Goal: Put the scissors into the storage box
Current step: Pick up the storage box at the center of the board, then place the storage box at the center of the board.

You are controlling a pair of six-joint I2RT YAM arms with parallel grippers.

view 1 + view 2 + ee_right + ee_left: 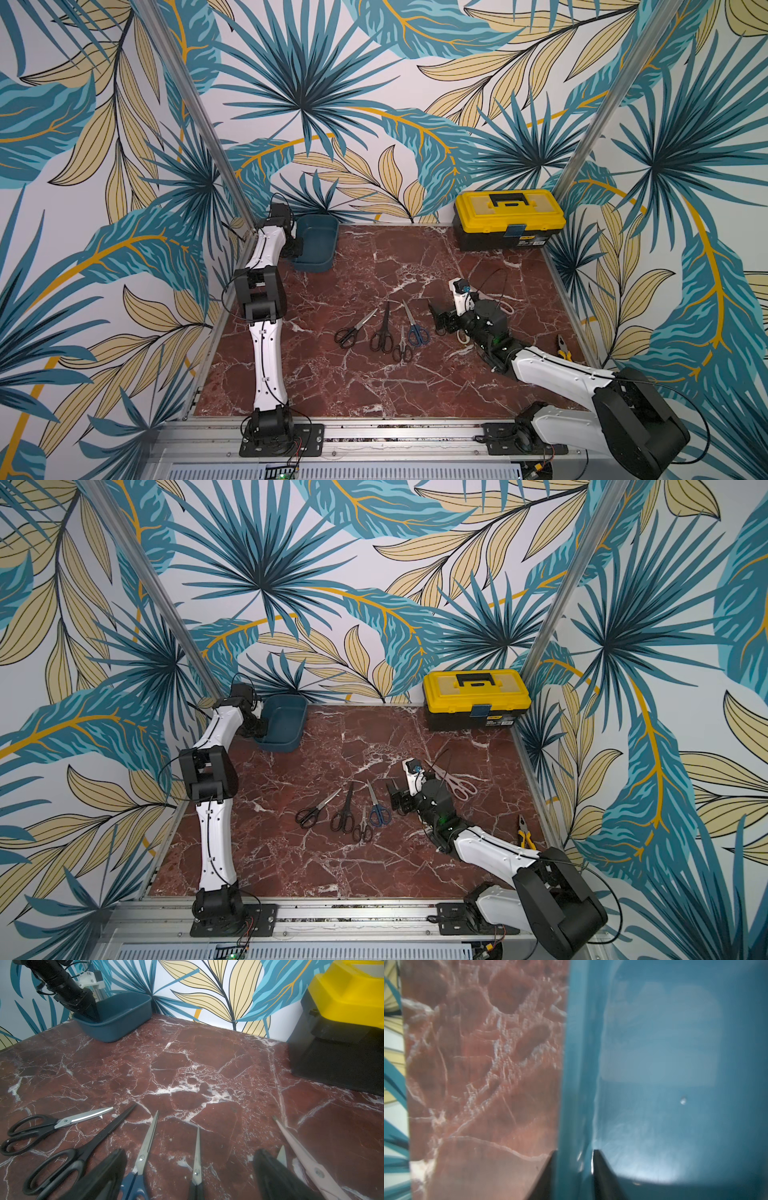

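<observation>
A dark teal storage box sits on a red marble tabletop. The left hand pinches one wall of the box, one finger inside, one outside. Well apart from the box, four scissors lie in a row (three black-handled, one blue). Farther still from the box, the right hand hovers spread wide, holding nothing, with pink scissors just beyond it.

Same build is seen on left arm and right arm: white shell links joined by boxy black joint housings. Thin black cables are routed along the shells, and small screws are set in the covers. Right gripper is fitted with black tapered fingers. A green LED is lit near its wrist.
</observation>
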